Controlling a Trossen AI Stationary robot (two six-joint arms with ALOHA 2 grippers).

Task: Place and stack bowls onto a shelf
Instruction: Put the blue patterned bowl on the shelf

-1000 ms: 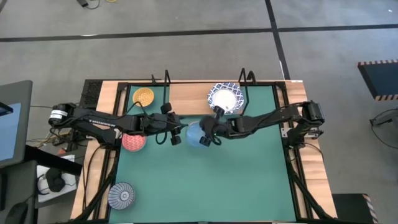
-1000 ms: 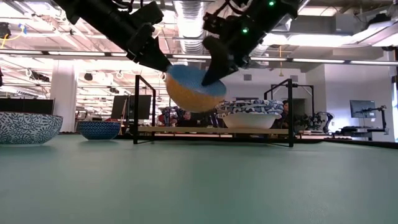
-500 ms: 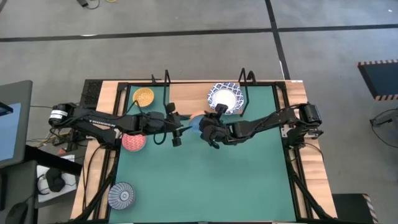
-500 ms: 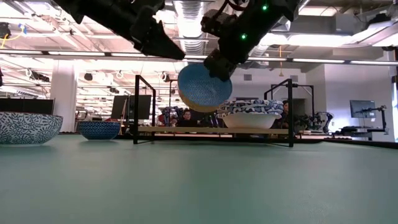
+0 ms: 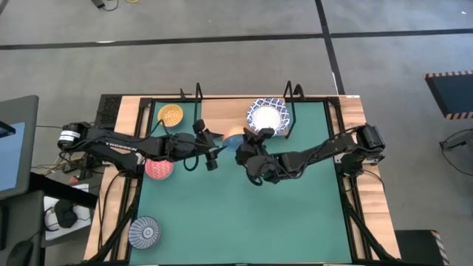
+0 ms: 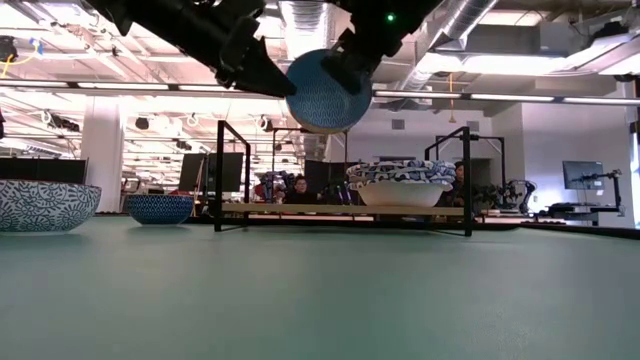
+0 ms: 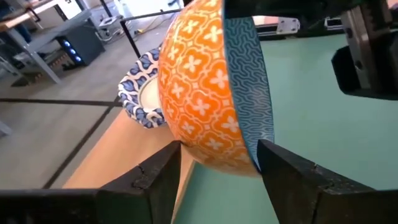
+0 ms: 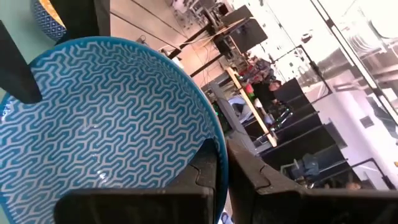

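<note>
Right gripper holds a tilted bowl in the air, at top centre of the low view.

Its fingers pinch the rim; the bowl is blue inside, orange outside, and hangs above the shelf. The left gripper sits just left of it, fingers apart with the bowl's edge between them. On the shelf, upper middle of the high view, is a stack of white bowls.
</note>
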